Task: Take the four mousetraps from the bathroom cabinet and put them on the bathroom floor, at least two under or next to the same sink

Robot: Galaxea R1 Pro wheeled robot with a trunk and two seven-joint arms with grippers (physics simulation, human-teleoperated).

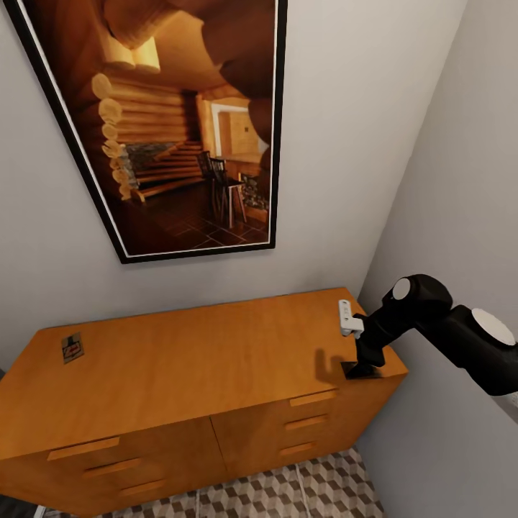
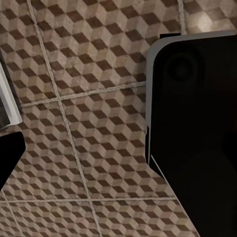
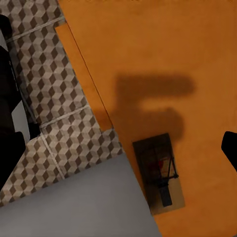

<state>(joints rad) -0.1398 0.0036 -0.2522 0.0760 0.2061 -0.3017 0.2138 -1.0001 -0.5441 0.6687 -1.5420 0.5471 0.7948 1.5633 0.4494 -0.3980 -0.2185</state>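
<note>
Orange-brown wood of the cabinet (image 1: 216,352) carries one mousetrap (image 1: 70,348) near its left end and another (image 3: 159,173) at its right end by the wall, under the right pincer (image 1: 357,370), whose opening cannot be judged. Cube-patterned bathroom floor (image 2: 84,98) lies below.

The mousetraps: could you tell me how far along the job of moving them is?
Two of the four are already gone from the cabinet, though no trap shows on the bathroom floor. In hand: the right gripper hovers over a mousetrap on the cabinet. Another trap waits on its far end.
</note>
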